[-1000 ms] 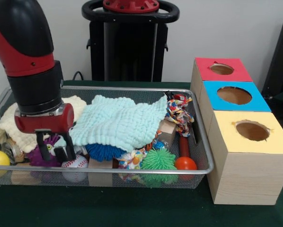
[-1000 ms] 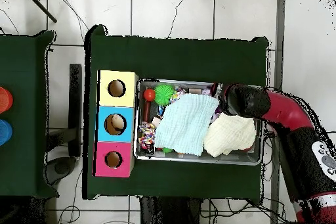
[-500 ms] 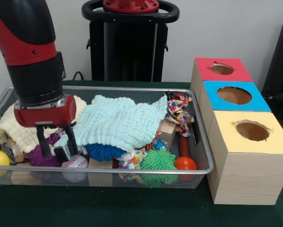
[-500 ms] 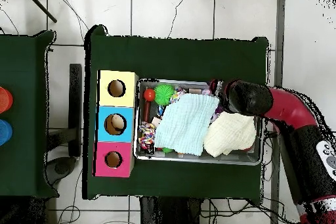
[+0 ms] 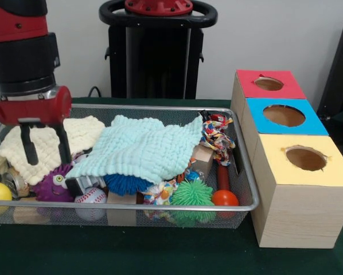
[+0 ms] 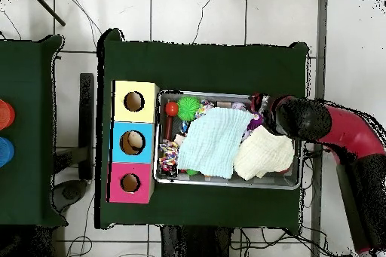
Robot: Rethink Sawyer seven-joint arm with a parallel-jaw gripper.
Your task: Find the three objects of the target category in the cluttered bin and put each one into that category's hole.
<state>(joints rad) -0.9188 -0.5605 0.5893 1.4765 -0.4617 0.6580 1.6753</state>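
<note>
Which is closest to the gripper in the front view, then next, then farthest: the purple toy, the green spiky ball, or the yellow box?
From the gripper in the front view:
1. Purple toy, just below the gripper at the bin's left end.
2. Green spiky ball, toward the bin's right, at its front edge.
3. Yellow box, outside the bin, far right.

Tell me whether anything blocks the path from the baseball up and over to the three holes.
Nothing covers the baseball, so it can lift straight up. The light blue cloth lies beside it, and the bin's rim must be cleared before the boxes.
</note>
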